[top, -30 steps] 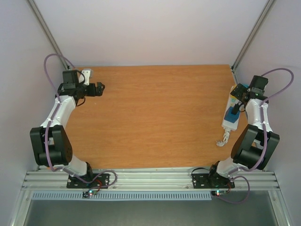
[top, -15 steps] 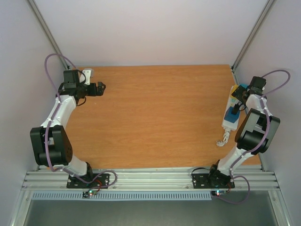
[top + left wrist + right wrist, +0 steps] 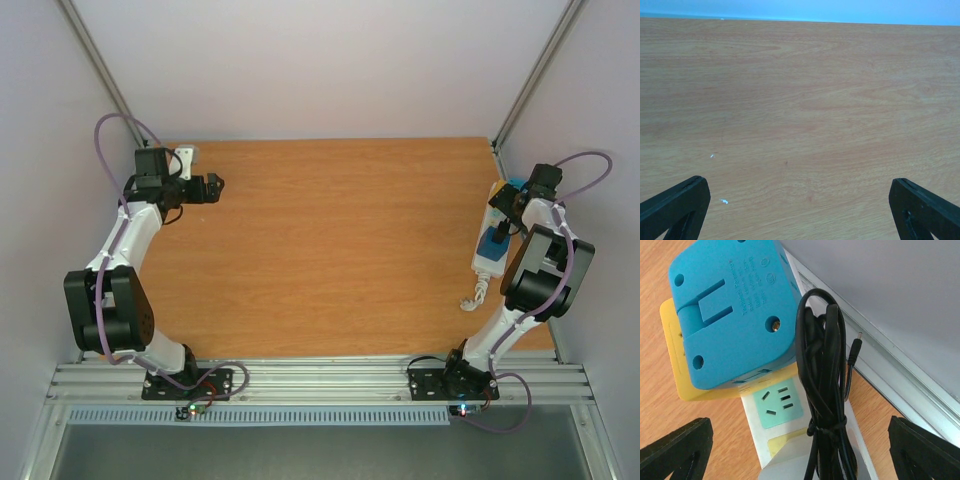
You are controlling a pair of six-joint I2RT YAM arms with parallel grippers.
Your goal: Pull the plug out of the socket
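While the top view gives the socket (image 3: 484, 262) only as a slim white strip lying along the right edge of the table (image 3: 330, 250), with its far half covered by the right arm, the right wrist view shows that covered part close up. There the strip (image 3: 752, 442) runs out of frame at the bottom. One green outlet face (image 3: 777, 402) is bare, and a blue adapter block (image 3: 730, 310) has its own yellow base. Whether the block's pins are seated cannot be told. A tied bundle of black cable (image 3: 822, 380) lies along the strip beside the block, with a thin barrel tip (image 3: 854, 351) sticking out toward the grey rail. Under the bundle a pale grey plug body (image 3: 790, 465) is cut off by the lower edge, so its seating is hidden. The right tool (image 3: 800, 450) is spread wide. Only its two black fingers (image 3: 675, 447) show, in the bottom corners, and they touch nothing. From above, this tool (image 3: 507, 205) sits over the strip's far half. A dark blue patch (image 3: 493, 240) on the strip is too small to identify. The white cord (image 3: 472, 297) curls off the near end. The left tool (image 3: 212, 186) is well apart, near the far left corner. Its own camera shows the tool (image 3: 800, 205) spread over bare wood and holding nothing.
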